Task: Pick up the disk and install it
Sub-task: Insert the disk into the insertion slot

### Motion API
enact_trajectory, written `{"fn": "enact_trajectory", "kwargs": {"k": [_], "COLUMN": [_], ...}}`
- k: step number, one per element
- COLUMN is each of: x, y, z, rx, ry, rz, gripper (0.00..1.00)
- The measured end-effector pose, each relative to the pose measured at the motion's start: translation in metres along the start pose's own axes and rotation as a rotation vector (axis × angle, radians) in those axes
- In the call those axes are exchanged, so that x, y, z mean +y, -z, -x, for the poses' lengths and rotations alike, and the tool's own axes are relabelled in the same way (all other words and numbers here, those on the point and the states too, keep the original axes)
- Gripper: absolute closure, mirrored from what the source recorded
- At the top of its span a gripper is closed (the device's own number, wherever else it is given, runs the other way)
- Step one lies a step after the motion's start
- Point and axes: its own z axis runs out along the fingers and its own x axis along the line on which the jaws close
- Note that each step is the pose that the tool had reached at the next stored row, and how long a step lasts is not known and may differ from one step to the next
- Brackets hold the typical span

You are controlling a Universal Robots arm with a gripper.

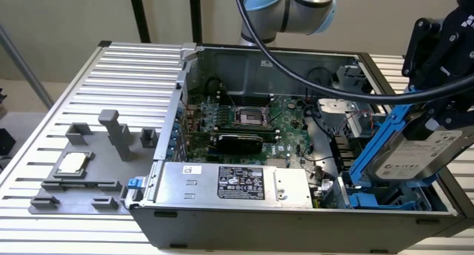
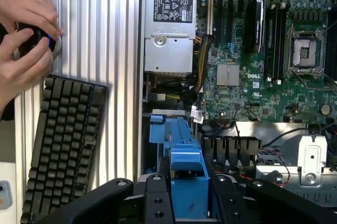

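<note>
Though tilted, disk (image 1: 413, 152) inside the claw (image 2: 188, 195).

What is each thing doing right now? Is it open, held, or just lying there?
disk: held up by the pincer, tilted, above the blue bay, not in yet.
pincer: shut on the disk.
computer case: on its side, open.
silver chip: lying flat in the grey tray.
keyboard: lying flat, nobody touching it.
person's hands: wrapped round a small dark device.
</note>
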Motion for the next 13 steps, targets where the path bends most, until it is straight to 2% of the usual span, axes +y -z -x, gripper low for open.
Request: {"fn": "enact_trajectory", "kwargs": {"k": [6, 13], "x": [-0.0001, -0.0002], "y": [-0.0038, -0.0106], "z": [0.001, 0.001], "rx": [-0.0007, -0.0007], "ry": [-0.051, -0.053], "rz": [-0.0004, -0.0004], "gripper": [0.67, 0.67]}}
